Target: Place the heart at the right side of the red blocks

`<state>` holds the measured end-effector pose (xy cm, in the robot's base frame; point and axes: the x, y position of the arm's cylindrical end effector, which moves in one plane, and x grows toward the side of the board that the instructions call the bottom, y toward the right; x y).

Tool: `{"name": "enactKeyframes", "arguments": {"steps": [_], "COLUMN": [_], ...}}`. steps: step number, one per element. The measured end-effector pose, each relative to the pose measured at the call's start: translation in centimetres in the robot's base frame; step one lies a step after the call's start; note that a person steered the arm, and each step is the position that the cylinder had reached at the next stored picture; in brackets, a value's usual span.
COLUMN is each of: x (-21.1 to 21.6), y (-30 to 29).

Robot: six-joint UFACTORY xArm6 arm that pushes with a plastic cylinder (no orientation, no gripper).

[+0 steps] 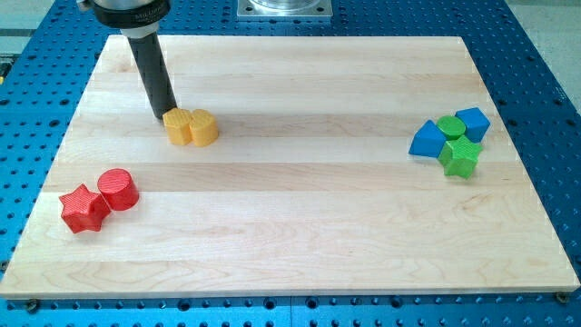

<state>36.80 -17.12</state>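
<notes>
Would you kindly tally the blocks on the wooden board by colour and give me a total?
Red: 2, red star block and red cylinder block.
Yellow: 2, yellow hexagon block, with my tip at its upper-left edge, and yellow heart block.
Blue: 2, blue blocks.
Green: 2, green round block and green star block.
Total: 8

Text on my board (pixel 300 227): none legible.
Labels on my blocks: none.
Numbers or signs: none visible anywhere.
</notes>
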Motion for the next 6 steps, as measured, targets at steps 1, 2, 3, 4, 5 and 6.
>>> {"name": "enactKeyframes", "arguments": {"steps": [1, 2, 3, 4, 5, 6], "x": [0.0, -0.1, -1.9, -0.4, 3.5, 7.1], "y": [0.0, 0.0, 3.5, 8.8, 5.9, 1.9]}}
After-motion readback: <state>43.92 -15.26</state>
